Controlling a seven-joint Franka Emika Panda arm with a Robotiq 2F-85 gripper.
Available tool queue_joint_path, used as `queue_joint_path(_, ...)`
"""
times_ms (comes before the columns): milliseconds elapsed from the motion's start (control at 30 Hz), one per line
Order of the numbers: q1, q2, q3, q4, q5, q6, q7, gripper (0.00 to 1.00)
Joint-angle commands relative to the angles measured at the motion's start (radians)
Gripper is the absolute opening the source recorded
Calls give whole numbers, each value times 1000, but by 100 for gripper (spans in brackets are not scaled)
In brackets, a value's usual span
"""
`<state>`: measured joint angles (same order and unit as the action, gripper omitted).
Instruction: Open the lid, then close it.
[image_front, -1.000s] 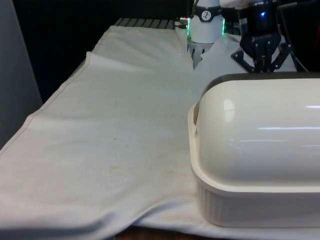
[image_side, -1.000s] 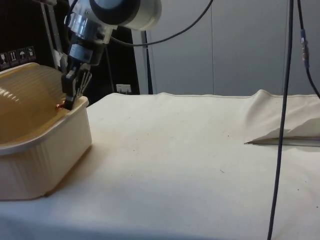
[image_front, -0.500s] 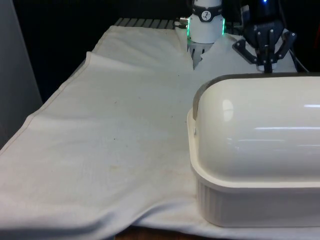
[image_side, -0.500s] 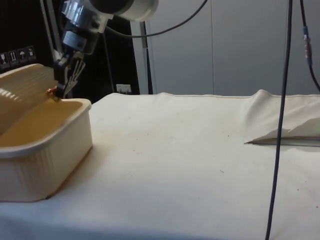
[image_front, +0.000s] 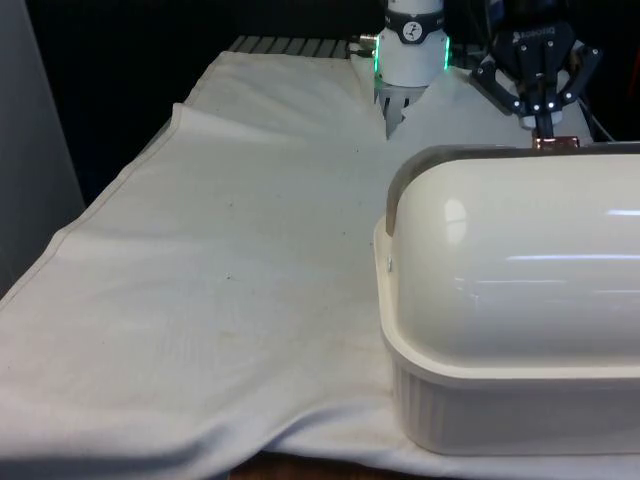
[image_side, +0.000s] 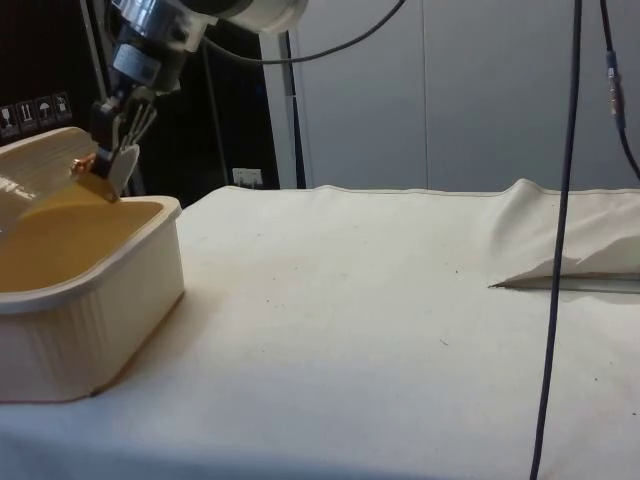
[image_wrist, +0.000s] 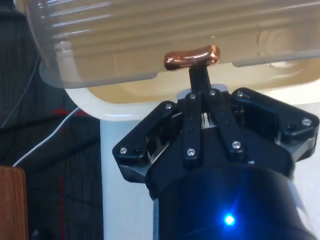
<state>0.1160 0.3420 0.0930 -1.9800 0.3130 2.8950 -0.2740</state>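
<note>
A: Where did the bread box (image_front: 520, 330) sit, and what was in it?

B: It stood on the white cloth (image_front: 220, 270) at the front view's right, near the table's close edge, its back to that camera. From the side, its cream ribbed base (image_side: 90, 320) lay open toward the robot; the inside looked bare as far as could be seen.

A: And the lid?

B: The rounded lid (image_front: 520, 250) was lifted partway, its front edge raised clear of the base rim, as the wrist view showed with a gap under the ribbed lid (image_wrist: 135, 40).

A: What was the claw doing?

B: The gripper (image_wrist: 199, 75) was pressed against the copper handle (image_wrist: 192, 57) at the lid's front edge, fingers closed together. In the side view the gripper (image_side: 105, 170) hung above the base's near wall with the handle (image_side: 88, 172) at its tip.

A: Anything around it?

B: A fold in the cloth (image_side: 560, 250) lay well apart, and a dark cable (image_side: 565, 240) hung across the side view. The lid itself left most of the gripper (image_front: 543, 115) in view from the front.
</note>
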Motion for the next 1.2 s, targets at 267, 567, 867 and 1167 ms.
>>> queue_joint_path(267, -9, 47, 19, 62, 16, 47, -15, 0)
queue_joint_path(567, -1, 62, 0, 102, 0, 56, -2, 0)
queue_joint_path(867, -2, 57, 2, 103, 4, 65, -1, 0)
queue_joint_path(1167, 1, 35, -6, 97, -4, 62, 0, 0)
